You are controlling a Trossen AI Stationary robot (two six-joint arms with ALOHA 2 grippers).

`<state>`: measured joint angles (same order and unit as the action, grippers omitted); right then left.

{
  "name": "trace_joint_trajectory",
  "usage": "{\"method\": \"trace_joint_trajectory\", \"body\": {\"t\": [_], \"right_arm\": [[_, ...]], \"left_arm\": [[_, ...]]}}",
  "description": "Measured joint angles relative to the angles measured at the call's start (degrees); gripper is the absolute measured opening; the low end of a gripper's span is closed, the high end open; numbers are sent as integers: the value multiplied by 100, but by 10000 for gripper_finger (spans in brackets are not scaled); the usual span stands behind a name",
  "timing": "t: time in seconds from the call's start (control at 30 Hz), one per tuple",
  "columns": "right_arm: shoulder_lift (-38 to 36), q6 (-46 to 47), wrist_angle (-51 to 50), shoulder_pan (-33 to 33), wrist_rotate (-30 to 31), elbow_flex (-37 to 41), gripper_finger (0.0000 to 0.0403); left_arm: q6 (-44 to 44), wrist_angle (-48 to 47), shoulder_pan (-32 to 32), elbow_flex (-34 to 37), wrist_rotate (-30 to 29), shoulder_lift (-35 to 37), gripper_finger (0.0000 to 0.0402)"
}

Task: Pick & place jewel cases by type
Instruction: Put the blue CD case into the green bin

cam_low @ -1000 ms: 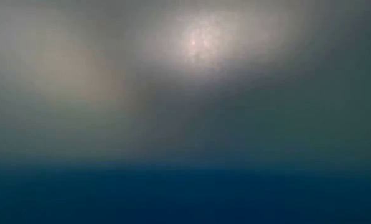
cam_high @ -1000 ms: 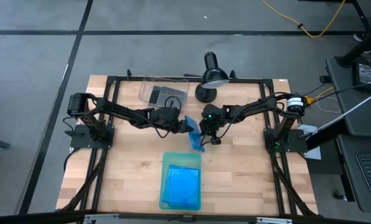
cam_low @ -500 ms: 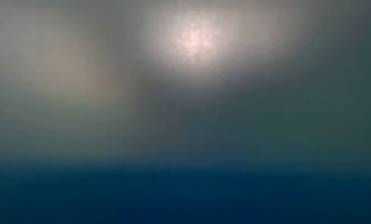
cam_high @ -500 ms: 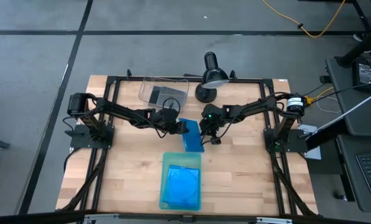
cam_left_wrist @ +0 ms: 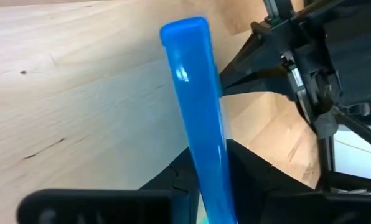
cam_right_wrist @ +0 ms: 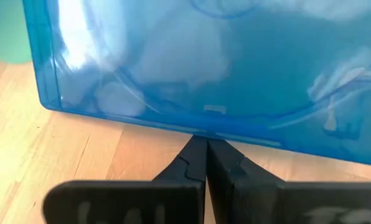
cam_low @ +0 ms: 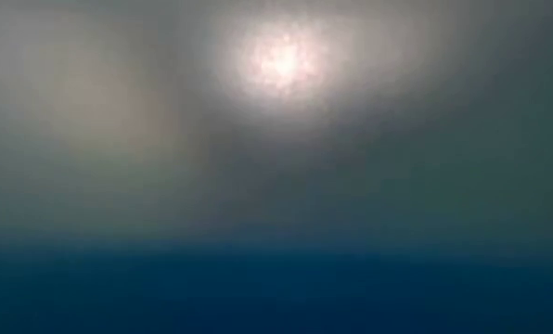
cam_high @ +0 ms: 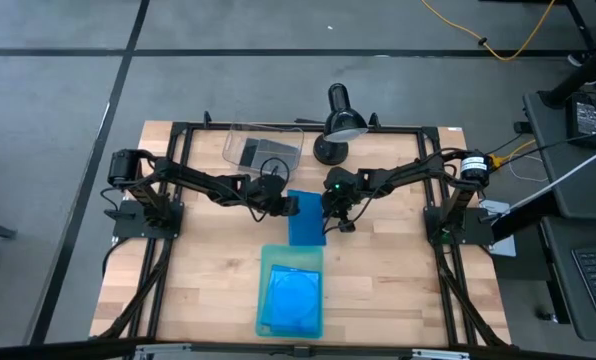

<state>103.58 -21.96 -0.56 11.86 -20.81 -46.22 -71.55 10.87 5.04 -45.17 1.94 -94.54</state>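
On the wooden counter [cam_high: 398, 290], going left to right: the left arm reaches in from the left edge, and its end effector [cam_high: 283, 205] sits at the left side of a blue jewel case [cam_high: 305, 218] lying near the middle of the counter. In the left wrist view this case [cam_left_wrist: 198, 118] shows edge-on between the fingers [cam_left_wrist: 260, 180], which stand close on either side of it; whether they actually press it cannot be told. Behind the left end effector stands a clear bin [cam_high: 263, 147] with dark cases inside. In front of the blue jewel case, toward the near edge, a pale-green tray [cam_high: 265, 290] carries another blue case [cam_high: 290, 298]. The right end effector [cam_high: 340, 212] sits just right of the blue jewel case, its fingers [cam_right_wrist: 235, 171] pressed together, their tips at the case's edge. A black lamp [cam_high: 340, 122] stands behind it
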Motion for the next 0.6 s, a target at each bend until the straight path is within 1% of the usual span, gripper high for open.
{"method": "trace_joint_trajectory", "body": {"t": [0.2,0.33,0.53,0.6], "right_arm": [[-116,-37,-189,-6,-9,6,6],[-388,-118,-516,-9,-25,31,6],[-993,-382,-912,-1,67,109,6],[-1260,-380,-922,31,69,229,6]], "left_arm": [[14,29,-6,-9,30,9,32],[173,89,-91,-11,-4,137,23],[445,-26,-177,-2,-152,671,25],[529,-130,-258,-2,-344,904,24]]}}
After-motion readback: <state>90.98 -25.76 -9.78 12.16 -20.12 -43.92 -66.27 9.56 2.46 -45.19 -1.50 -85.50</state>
